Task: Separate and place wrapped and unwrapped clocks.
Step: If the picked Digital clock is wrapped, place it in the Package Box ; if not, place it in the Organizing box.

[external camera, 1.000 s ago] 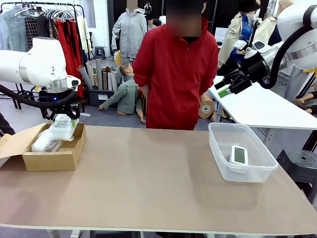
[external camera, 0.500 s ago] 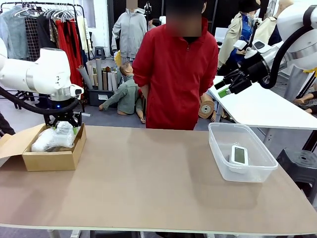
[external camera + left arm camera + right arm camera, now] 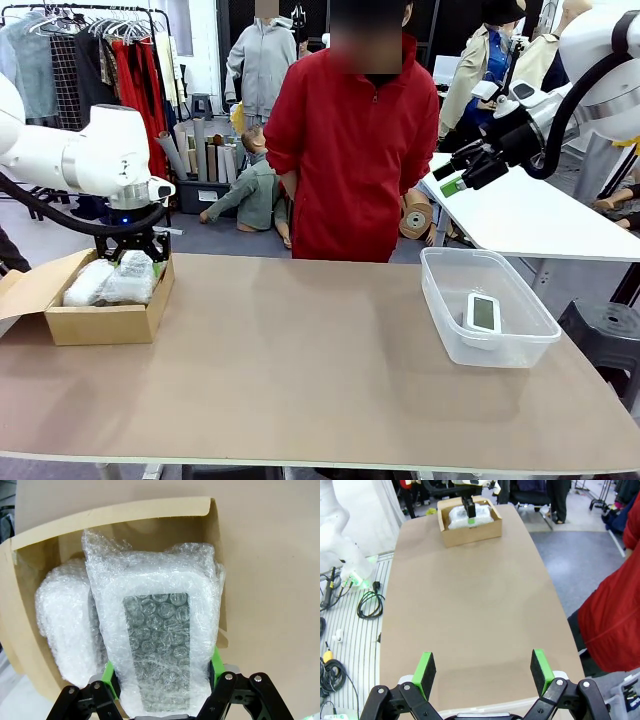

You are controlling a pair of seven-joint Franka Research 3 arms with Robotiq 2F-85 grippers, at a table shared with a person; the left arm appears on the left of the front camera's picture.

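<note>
Here the left gripper (image 3: 160,700) was clamped on a wrapped clock (image 3: 157,645), its green pads (image 3: 109,680) pressing the two long sides of the bubble wrap. The clock's long axis ran straight out along the fingers, down into the cardboard box (image 3: 100,322), so any release would drop it beside the second wrapped clock (image 3: 62,625), which lay against its flank inside the same box. The bare clock (image 3: 483,312) sat in the clear tub (image 3: 440,300) at the far right of the table (image 3: 320,380), well apart. The right gripper (image 3: 482,669) hung spread wide and held nothing, high above the table. The left arm was plainly the nearer one to the box. No brand, label or writing could be read.
</note>
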